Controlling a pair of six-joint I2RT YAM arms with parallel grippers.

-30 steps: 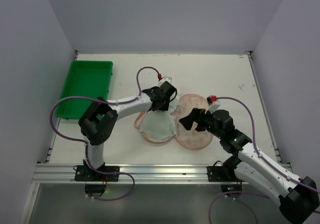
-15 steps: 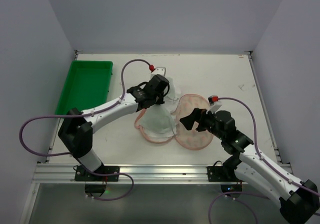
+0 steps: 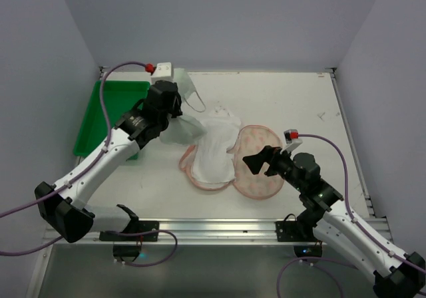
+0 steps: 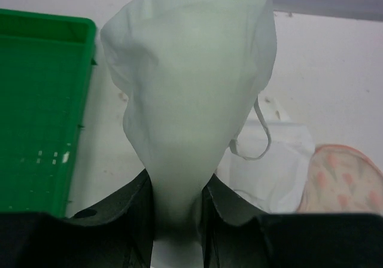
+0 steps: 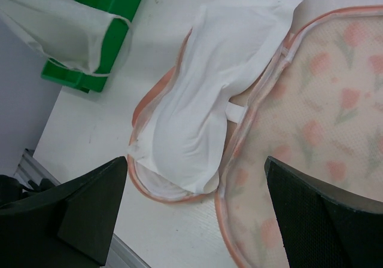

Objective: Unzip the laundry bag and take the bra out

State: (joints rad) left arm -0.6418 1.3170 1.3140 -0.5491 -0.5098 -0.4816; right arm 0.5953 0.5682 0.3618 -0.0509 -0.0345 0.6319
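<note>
The left claw (image 4: 176,208) is clenched on a bunch of white fabric, a whole separate piece. It holds this piece up off the counter (image 3: 299,105), just beside the right rim of the green tray (image 3: 110,108). A thin strap loop (image 4: 254,139) hangs free from the raised piece.

Another white cloth piece lies in the left half of the laundry bag (image 3: 263,171). The bag is spread open and flat near the middle of the counter, toward its near edge, with its pink zip edging showing around both lobes. The white piece spills over the far rim of that half, while its near end sits inside the pink edge.

The printed right half lies bare, touching the left half along the middle seam. The right claw (image 5: 196,160) hangs above it, released, with its fingers spread wide and nothing between them.

Bare counter stretches behind the bag to the back wall and to the right as far as the side wall. On the left, a strip of counter separates the bag from the tray. The left arm reaches diagonally over the tray's near right corner.
</note>
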